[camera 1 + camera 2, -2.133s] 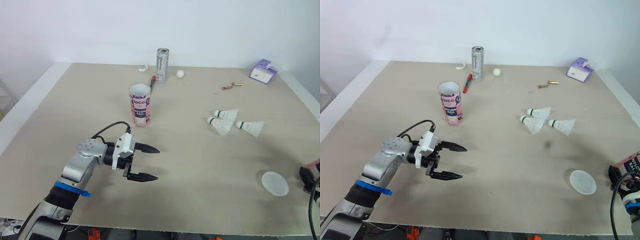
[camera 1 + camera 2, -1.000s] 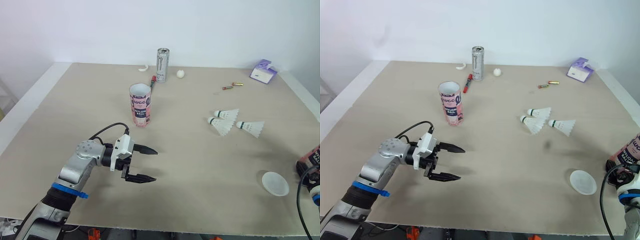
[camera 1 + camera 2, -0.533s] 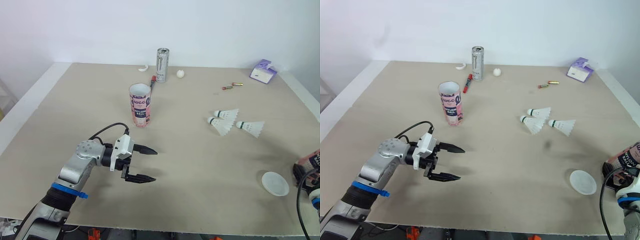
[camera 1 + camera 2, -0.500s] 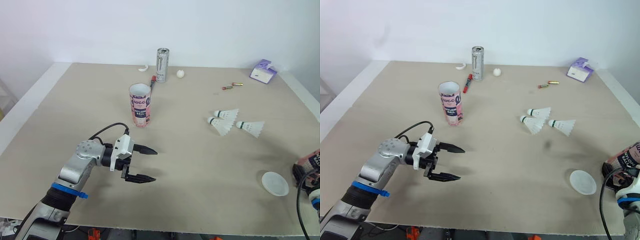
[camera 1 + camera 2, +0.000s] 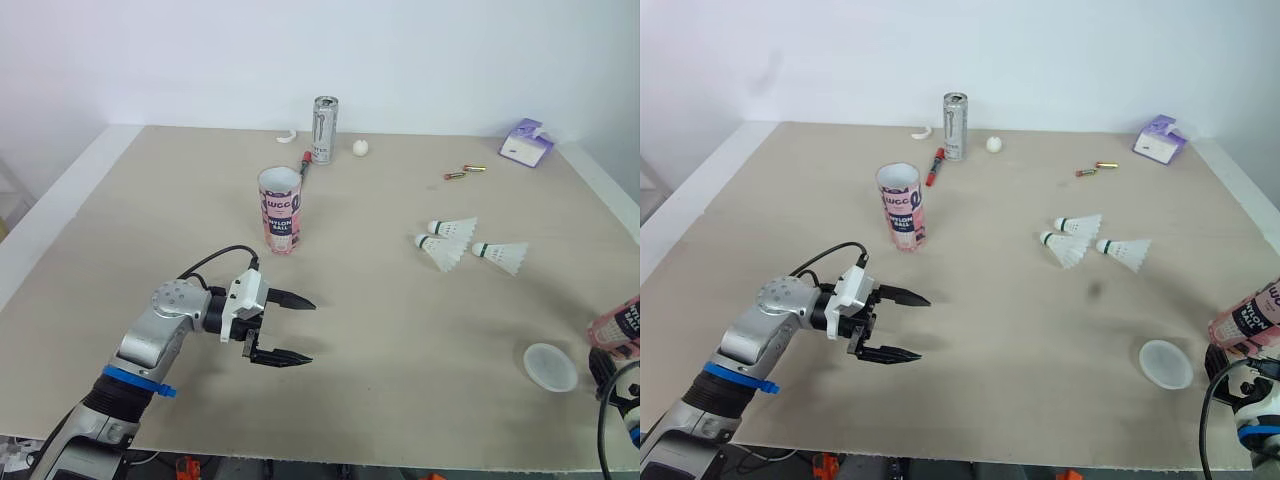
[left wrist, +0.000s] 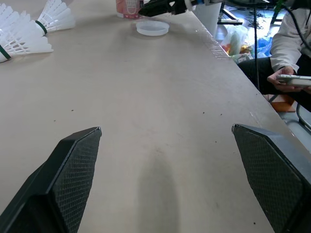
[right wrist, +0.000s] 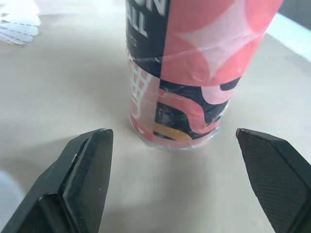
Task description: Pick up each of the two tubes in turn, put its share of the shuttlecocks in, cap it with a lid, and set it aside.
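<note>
Since the right-hand tube point(image 7: 194, 73) is stood upright close to the right edge of the table point(image 5: 150, 220), just ahead of the right gripper point(image 7: 170, 132), whose fingers are spread wide to either side of its base without touching it, toppling is judged the chief risk. Were one finger brought against the wall before the other, the tall, light cylinder could be tipped or pushed off the edge. Whether this tube is capped cannot be told, its top being cut off. The left gripper point(image 5: 306, 330) is likewise held released over bare table, well apart from the open tube point(image 5: 280, 210), which is stood upright farther back with its mouth uncovered and could be knocked by a careless approach. Three shuttlecocks point(image 5: 445, 245) are laid on their sides in a cluster on the right half of the table, and their skirts could be crushed if pinched hard. A round pale lid point(image 5: 550, 366) is laid flat near the right-hand tube. That tube's wall is printed in pink, black and white and wrapped in glossy, slightly wrinkled film, by which a slip in the grip may be encouraged.
</note>
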`<state>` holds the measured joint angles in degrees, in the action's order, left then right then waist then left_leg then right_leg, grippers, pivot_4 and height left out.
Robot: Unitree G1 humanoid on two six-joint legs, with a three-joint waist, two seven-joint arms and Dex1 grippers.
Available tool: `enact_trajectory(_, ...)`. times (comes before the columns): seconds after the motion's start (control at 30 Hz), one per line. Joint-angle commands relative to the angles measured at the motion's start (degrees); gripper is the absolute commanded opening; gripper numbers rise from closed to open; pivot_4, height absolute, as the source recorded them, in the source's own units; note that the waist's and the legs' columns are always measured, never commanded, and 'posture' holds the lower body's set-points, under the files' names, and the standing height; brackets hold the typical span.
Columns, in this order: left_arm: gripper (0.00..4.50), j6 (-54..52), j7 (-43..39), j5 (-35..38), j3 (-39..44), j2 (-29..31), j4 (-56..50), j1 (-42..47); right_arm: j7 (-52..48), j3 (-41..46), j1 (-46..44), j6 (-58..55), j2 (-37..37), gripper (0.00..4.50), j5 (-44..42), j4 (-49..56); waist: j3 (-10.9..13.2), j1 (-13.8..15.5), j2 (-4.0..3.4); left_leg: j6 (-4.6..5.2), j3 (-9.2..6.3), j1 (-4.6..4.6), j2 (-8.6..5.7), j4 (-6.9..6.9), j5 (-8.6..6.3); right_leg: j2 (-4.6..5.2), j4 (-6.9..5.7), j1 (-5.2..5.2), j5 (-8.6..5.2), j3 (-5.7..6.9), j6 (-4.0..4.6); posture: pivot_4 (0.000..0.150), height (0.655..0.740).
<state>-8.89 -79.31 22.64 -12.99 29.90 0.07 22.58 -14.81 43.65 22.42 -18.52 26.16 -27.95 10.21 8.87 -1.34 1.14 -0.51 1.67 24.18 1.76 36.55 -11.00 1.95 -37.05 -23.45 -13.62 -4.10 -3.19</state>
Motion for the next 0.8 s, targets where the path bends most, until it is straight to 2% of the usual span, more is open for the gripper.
enact_trajectory(0.03,4.5,0.56,-0.01,0.38,0.65,-0.25,-0.01,1.1,-0.71,2.75,4.49,-1.78,-0.28,4.35,-2.24,10.72,-0.01,0.03,-0.05,0.0,-0.01,0.01,0.0,-0.02,0.0,0.01,0.0,-0.01,-0.01,0.01,0.01,0.15,0.74)
enact_trajectory(0.23,4.5,-0.08,1.73,0.71,1.87,-0.66,1.02,1.59,-12.29,0.56,10.67,-2.63,5.04,4.35,-5.97,21.4,0.01,-0.01,-0.02,0.0,0.01,0.01,0.0,-0.03,-0.01,0.13,0.01,-0.02,-0.04,0.0,-0.01,0.15,0.74)
enact_trajectory(0.37,4.5,-0.62,3.22,0.97,2.84,-0.67,1.36,1.72,-19.82,-3.3,9.34,-2.27,8.23,4.35,-9.91,25.23,0.08,-0.03,0.11,0.0,-0.03,-0.01,0.02,-0.03,-0.01,0.09,0.01,0.0,-0.03,0.07,-0.01,0.15,0.74)
enact_trajectory(0.47,4.5,-0.97,5.31,1.1,3.89,-1.19,1.38,1.53,-25.28,-9.65,4.28,0.09,10.73,4.35,-9.07,24.3,0.12,0.02,0.17,0.0,-0.06,0.01,0.01,-0.03,-0.01,0.09,0.02,0.01,-0.04,0.12,0.0,0.15,0.74)
enact_trajectory(0.63,4.5,-2.17,10.57,0.76,6.04,-1.65,0.13,-0.21,-32.48,-20.22,-8.5,5.25,13.65,4.35,-4.22,15.26,0.19,0.03,0.3,0.0,-0.03,0.06,-0.1,0.02,-0.01,0.08,0.05,0.02,-0.03,0.14,-0.01,0.15,0.74)
enact_trajectory(0.73,4.5,-3.33,15.79,0.1,7.75,-2.1,-1.18,-1.67,-36.39,-25.61,-15.86,7.04,13.93,4.35,-2.63,9.13,0.22,0.08,0.36,0.0,-0.02,0.1,-0.09,0.01,-0.01,0.02,0.06,0.02,-0.03,0.18,-0.01,0.15,0.74)
enact_trajectory(0.8,4.5,-5.15,22.03,-0.82,9.77,-2.82,-1.8,-2.58,-39.6,-29.9,-21.14,8.51,13.68,4.35,-0.92,4.23,0.23,0.19,0.38,-0.01,-0.04,0.14,-0.09,-0.01,-0.01,-0.01,0.05,0.02,-0.08,0.26,0.01,0.15,0.74)
